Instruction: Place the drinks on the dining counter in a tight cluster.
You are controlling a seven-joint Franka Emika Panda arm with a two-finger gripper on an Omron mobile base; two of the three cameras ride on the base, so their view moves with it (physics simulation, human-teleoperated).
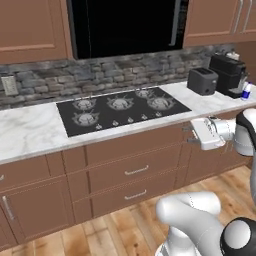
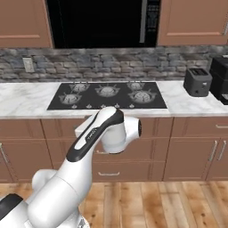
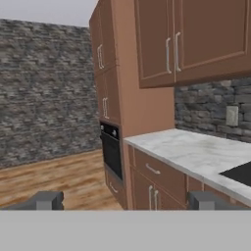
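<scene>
The marble counter (image 1: 30, 132) is running from the left edge of the left base view across to the right, its front edge overhanging brown drawers (image 1: 135, 170). A wall outlet (image 1: 9, 85) is sitting on the stone backsplash (image 1: 45, 80) above the counter's left end. The black cooktop (image 1: 122, 107) is lying inset at mid-counter, with bare marble on both sides of it. To the right, a dark toaster (image 1: 202, 81) is standing near the back wall, and a black coffee machine (image 1: 229, 75) is standing just beside it. The small white bottle with blue label (image 1: 246, 91) is standing upright at the far right of this counter, just beside the coffee machine's base.

The gripper (image 3: 125, 201) is held level in front of the drawer fronts, above the counter's height, clear of all surfaces. Its fingers (image 3: 46, 201) are standing spread wide, with nothing between them. In the hand view, open wood floor (image 3: 54, 176) is extending ahead toward a stone wall (image 3: 44, 88), with a tall cabinet holding a built-in oven (image 3: 112, 149) at the counter's end.
</scene>
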